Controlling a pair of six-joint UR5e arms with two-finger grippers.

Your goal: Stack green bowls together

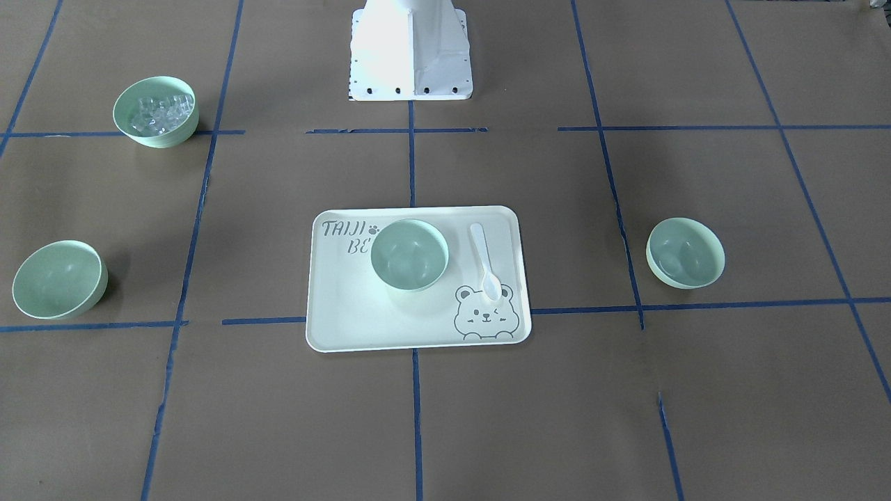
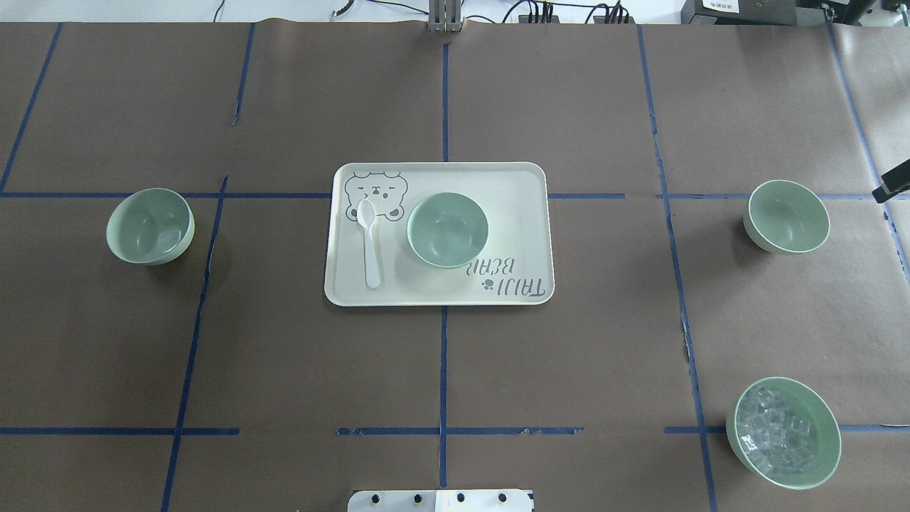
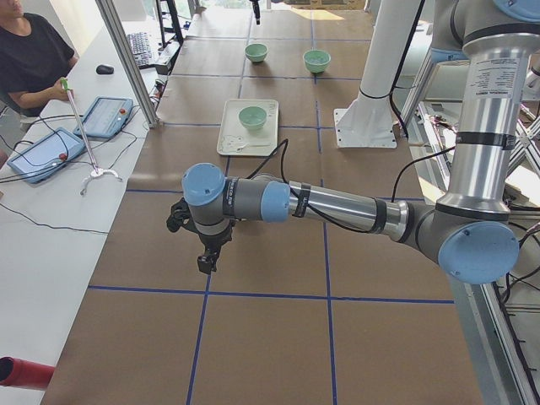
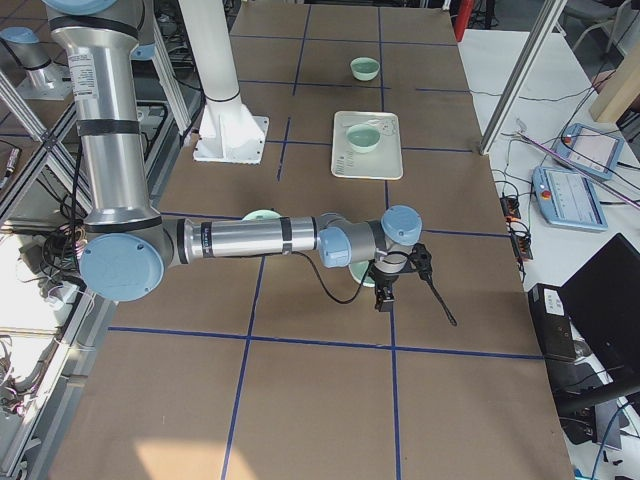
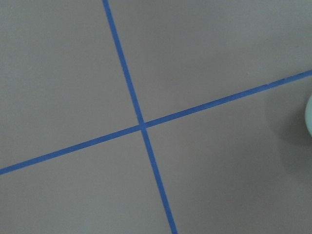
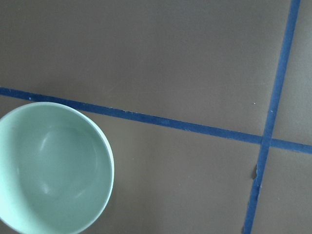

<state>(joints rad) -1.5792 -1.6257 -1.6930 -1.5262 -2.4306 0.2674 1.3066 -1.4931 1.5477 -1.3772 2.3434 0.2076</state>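
Note:
Three empty green bowls show in the overhead view: one at the left (image 2: 149, 226), one on the cream tray (image 2: 447, 230) and one at the right (image 2: 786, 216). My left gripper (image 3: 205, 263) hangs above the table at its left end, outside the overhead view; I cannot tell whether it is open or shut. Its wrist view shows only a sliver of bowl (image 5: 309, 114). My right gripper (image 4: 383, 300) hangs beside the right bowl (image 6: 51, 168); I cannot tell its state. A dark tip at the overhead view's right edge (image 2: 894, 190) may be part of it.
A fourth green bowl with clear cubes (image 2: 783, 432) stands at the near right. A white spoon (image 2: 369, 242) lies on the cream tray (image 2: 512, 185) beside its bowl. Blue tape lines cross the brown table. An operator (image 3: 29, 59) sits at the far side.

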